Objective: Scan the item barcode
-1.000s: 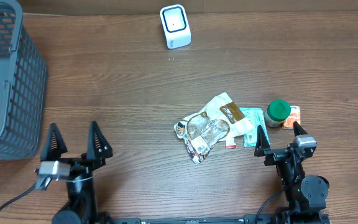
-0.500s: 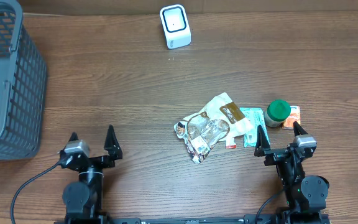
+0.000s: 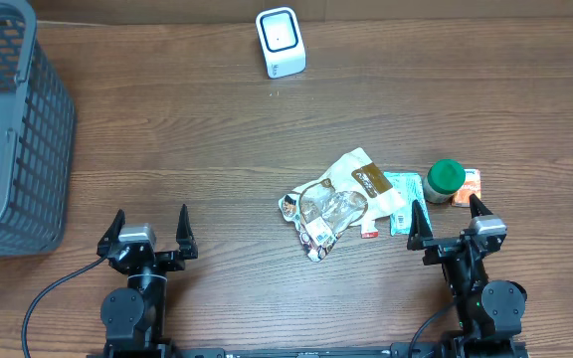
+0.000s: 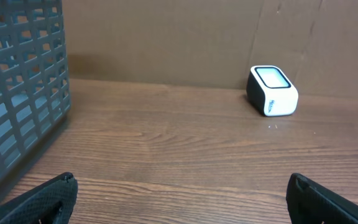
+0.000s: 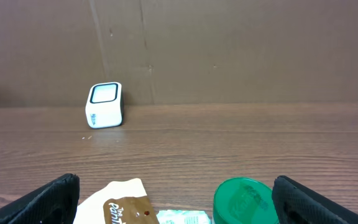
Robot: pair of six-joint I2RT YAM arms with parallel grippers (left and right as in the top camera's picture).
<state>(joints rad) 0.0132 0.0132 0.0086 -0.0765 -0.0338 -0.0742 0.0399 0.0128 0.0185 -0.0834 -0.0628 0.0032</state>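
Left gripper (image 3: pixel 150 217): your fingers stand spread wide, empty, over the bare table (image 3: pixel 217 139).
Right gripper (image 3: pixel 445 211): your fingers are spread wide, empty, just short of the green-lidded jar (image 3: pixel 445 179).
Items: snack pouches (image 3: pixel 338 202), teal sachet (image 3: pixel 400 189) and jar lie clustered right of centre.
Barcode scanner (image 3: pixel 281 42): far edge, well apart from the items.
Basket (image 3: pixel 13 129): your left side.

The grey basket (image 3: pixel 53 109) runs off the overhead view's left and top edges, and off the left wrist view's left side. In the right wrist view the bottom edge cuts the green-lidded jar (image 5: pixel 244 198) and the brown-labelled pouch (image 5: pixel 118 204). Overhead, the green-lidded jar hides part of an orange packet (image 3: pixel 473 183), and the print on the heaped packets (image 3: pixel 341 204) is too small to read.
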